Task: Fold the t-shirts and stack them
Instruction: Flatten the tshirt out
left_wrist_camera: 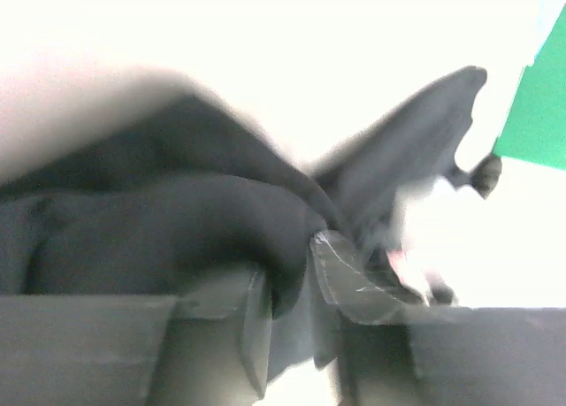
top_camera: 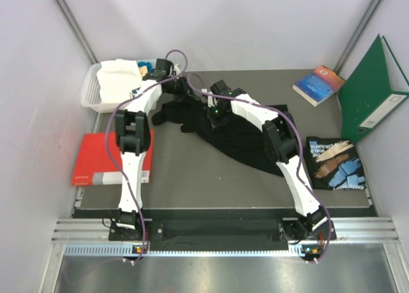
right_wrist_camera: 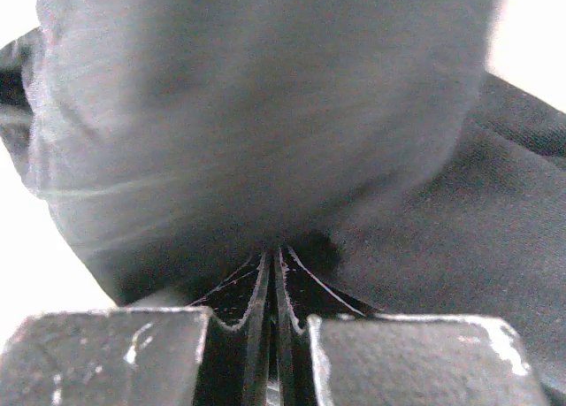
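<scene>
one black t-shirt (top_camera: 238,146), two books (top_camera: 102,159) (top_camera: 318,84)

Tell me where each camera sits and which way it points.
Top view: above and behind, looking down on the table; left arm and right arm show, bases at the bottom edge.
Left wrist: on the left arm, looking past the left hand at bunched black shirt, green folder beyond.
Right wrist: on the right arm, looking past the right hand, shut on a fold of the shirt.
Shared: the black shirt is in all three; the folder in top and left wrist views.
</scene>
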Tool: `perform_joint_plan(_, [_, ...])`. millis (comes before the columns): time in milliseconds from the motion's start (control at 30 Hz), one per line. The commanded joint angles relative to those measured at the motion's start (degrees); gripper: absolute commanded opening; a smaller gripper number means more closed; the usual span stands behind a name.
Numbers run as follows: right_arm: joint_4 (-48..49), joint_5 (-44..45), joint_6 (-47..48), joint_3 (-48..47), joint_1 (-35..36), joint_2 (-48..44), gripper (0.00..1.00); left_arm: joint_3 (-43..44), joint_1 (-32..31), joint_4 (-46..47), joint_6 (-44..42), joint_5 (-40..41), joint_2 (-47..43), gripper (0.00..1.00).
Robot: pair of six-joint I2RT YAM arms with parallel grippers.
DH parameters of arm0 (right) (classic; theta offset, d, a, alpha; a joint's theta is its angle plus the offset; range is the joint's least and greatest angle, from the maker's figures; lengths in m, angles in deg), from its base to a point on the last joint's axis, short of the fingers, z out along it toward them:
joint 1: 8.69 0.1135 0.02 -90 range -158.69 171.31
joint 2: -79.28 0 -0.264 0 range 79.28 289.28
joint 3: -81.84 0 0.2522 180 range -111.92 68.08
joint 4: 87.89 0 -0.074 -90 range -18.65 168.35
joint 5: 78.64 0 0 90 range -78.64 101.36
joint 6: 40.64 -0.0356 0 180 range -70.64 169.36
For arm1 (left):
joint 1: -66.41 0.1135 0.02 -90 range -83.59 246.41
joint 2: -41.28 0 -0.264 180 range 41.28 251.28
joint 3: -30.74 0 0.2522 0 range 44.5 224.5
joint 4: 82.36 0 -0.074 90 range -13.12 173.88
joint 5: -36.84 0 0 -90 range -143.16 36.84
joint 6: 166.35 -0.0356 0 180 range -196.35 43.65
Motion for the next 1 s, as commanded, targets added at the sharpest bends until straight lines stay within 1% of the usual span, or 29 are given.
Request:
perform_joint_plan(0, [-6.5,9.5,3.3,1.2,-1.3,3.8,0.02,11.3,0.4,-0.2,6.8,-4.1,8.5,0.99])
perform_joint_plan(100, [-6.6,9.8,3.5,1.3,-1.3,3.6,0.02,5.7,1.0,0.5,4.3,-3.6,4.0,0.99])
perform_joint_plan(133, [-6.6,9.8,3.5,1.6,-1.4,3.5,0.02,-0.4,1.1,1.5,1.6,-2.5,-1.3,0.99])
perform_joint_plan(200, [-6.0,9.7,3.4,2.1,-1.3,3.3,0.02,-8.0,1.1,3.2,-1.2,0.3,-7.2,0.99])
perform_joint_plan(233, [-6.0,9.5,3.3,2.6,-1.3,3.3,0.02,-14.7,1.1,4.2,-1.8,1.3,-12.6,0.99])
perform_joint_plan(400, [-5.6,9.0,3.1,3.2,-1.3,3.4,0.01,-28.7,0.8,3.8,-6.3,11.1,-26.1,0.99])
perform_joint_plan(467, [-5.6,8.9,3.2,3.5,-1.3,3.4,0.01,-33.7,0.4,3.8,-7.8,12.7,-29.0,0.99])
perform_joint_plan(500, [-5.6,9.1,3.2,3.5,-1.3,3.3,0.02,-35.2,0.1,3.8,-10.0,13.6,-31.0,0.99])
perform_joint_plan(600, [-5.3,8.9,3.4,4.2,-1.3,3.4,0.02,-38.2,-1.9,-0.5,-15.3,17.5,-31.5,0.99])
perform_joint_plan(633, [-5.4,8.8,3.4,4.2,-1.3,3.3,0.02,-38.7,-2.3,-1.6,-16.0,20.9,-31.4,0.99])
perform_joint_plan(700, [-5.4,8.8,3.5,4.2,-1.3,3.4,0.02,-41.8,-3.0,-0.9,-16.8,22.9,-30.9,0.97])
perform_joint_plan(733, [-5.4,8.8,3.6,4.2,-1.3,3.3,0.02,-42.7,-3.2,-0.3,-16.8,24.0,-30.7,0.94])
perform_joint_plan(800, [-5.7,9.0,4.1,4.3,-1.4,3.3,0.02,-45.2,-3.2,2.1,-16.4,24.7,-30.2,0.92])
perform_joint_plan(967, [-5.9,9.1,4.3,4.4,-1.4,3.1,0.02,-46.3,-3.3,4.6,-16.0,26.6,-27.5,0.91])
